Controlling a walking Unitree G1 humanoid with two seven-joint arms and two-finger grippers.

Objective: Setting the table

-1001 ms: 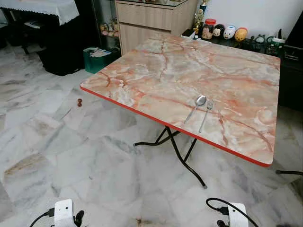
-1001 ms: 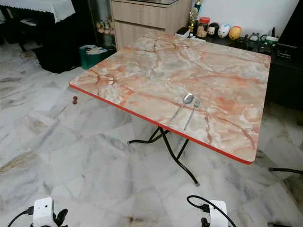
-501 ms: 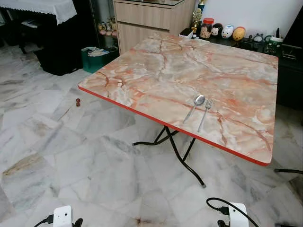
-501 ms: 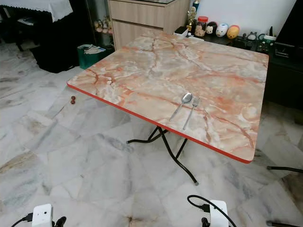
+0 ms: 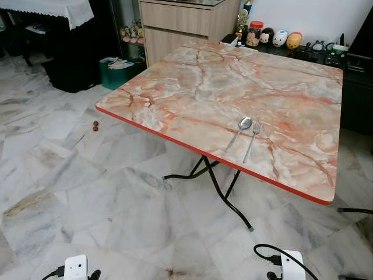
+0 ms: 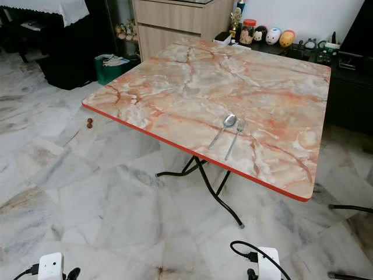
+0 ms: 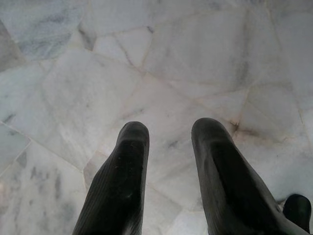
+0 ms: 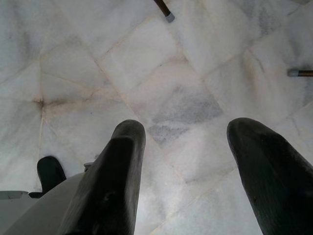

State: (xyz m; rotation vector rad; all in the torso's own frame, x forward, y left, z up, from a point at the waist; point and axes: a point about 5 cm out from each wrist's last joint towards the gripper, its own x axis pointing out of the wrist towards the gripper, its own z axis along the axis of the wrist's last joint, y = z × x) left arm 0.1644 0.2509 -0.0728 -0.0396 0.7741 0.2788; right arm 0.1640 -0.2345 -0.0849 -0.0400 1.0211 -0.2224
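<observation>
We're standing off the marble-pattern red-edged worktop (image 5: pixel 280 87). Silver metal spoon (image 5: pixel 240 132) and fork (image 5: pixel 253 140) are lying side by side near its front edge, handles toward us, nearer the right end effector (image 8: pixel 186 147); it and the left end effector (image 7: pixel 168 147) are hanging wide, empty.

Table top (image 5: pixel 280 99): we note peach and cream marble print with orange-red veins, red edge band on the near sides.
Table legs (image 5: pixel 224 195): black.
Spoon (image 5: pixel 239 133) and fork (image 5: pixel 252 142): silver.
Floor (image 5: pixel 87 192): white marble slabs, grey veining, a few tan stains.
Cabinet (image 5: pixel 180 26), far: we see pale wood grain.
Bin (image 5: pixel 119 73), far left: green.
Left gripper (image 7: pixel 168 132) and right gripper (image 8: pixel 186 129): matte black fingers, both pairs.
Cloth (image 5: pixel 55 9), far left: white.
</observation>
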